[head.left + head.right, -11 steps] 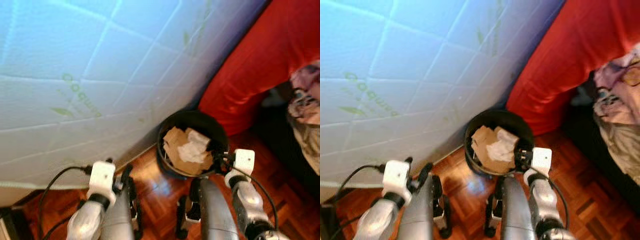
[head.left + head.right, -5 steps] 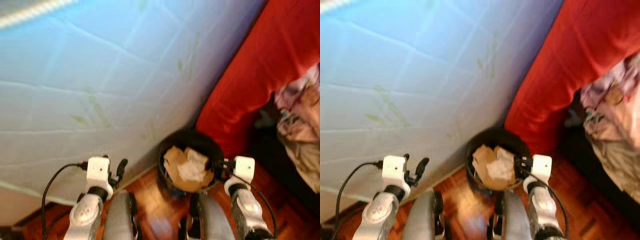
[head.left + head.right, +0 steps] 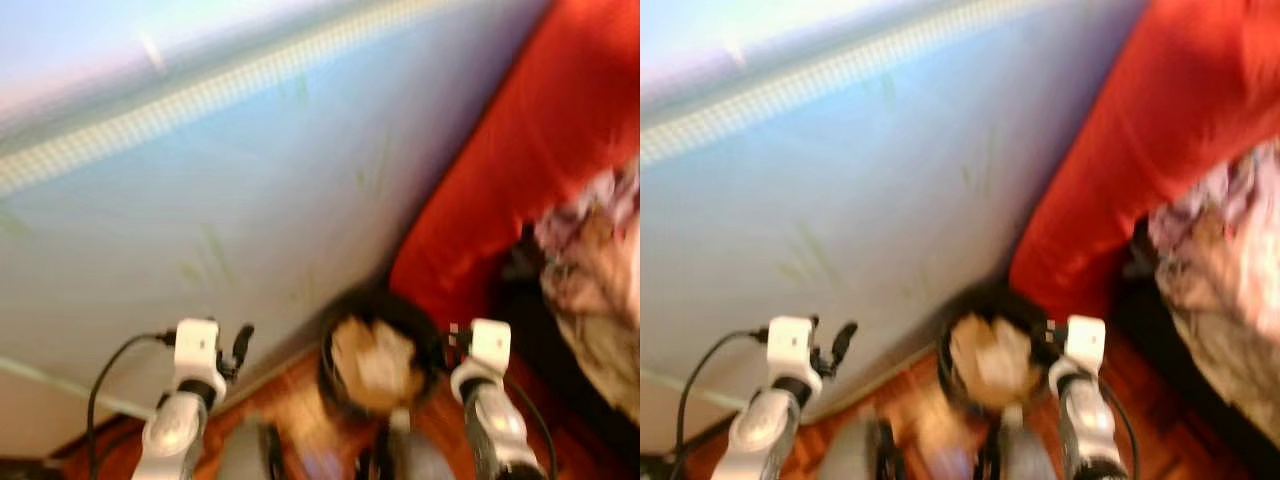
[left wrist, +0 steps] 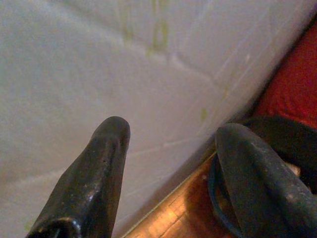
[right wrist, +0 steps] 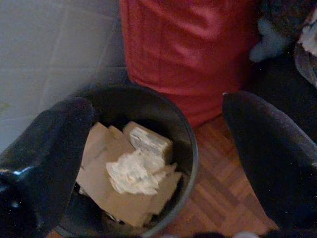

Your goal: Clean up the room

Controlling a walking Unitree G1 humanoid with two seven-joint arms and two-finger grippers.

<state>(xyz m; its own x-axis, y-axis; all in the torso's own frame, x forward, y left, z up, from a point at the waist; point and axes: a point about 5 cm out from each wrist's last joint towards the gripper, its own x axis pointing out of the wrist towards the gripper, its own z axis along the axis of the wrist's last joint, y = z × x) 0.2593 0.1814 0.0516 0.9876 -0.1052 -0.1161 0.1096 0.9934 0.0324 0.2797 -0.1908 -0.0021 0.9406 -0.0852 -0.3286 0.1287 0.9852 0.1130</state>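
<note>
Arms frame the bottom of the head views, both forearms raised with the wrists bent forward. The left hand (image 3: 240, 345) sits at lower left in front of the pale blue quilted mattress (image 3: 250, 200), which stands on edge and fills the left and far part of the scene. The right hand (image 5: 158, 148) is at the right rim of the black bin (image 3: 382, 350), close over it.

Both head views are blurred, so the bin reads there as a dark round shape with a tan mass inside, standing on the wooden parquet floor (image 3: 1140, 410) at the foot of the mattress. Just right of it and farther away is a red cushion-like mass (image 3: 500, 180), and at far right lies a heap of patterned cloth (image 3: 590, 250).

The right wrist view is sharper: it looks down into the bin, where flat pieces of brown cardboard (image 5: 106, 178) lie with crumpled white paper (image 5: 131, 171) on top. The red mass rises just beyond the bin's far rim, with parquet beside it.

The left wrist view shows the mattress surface close up, with a strip of floor and part of the bin's rim.

Each hand has its two black fingers spread wide apart. Neither holds or touches anything.
</note>
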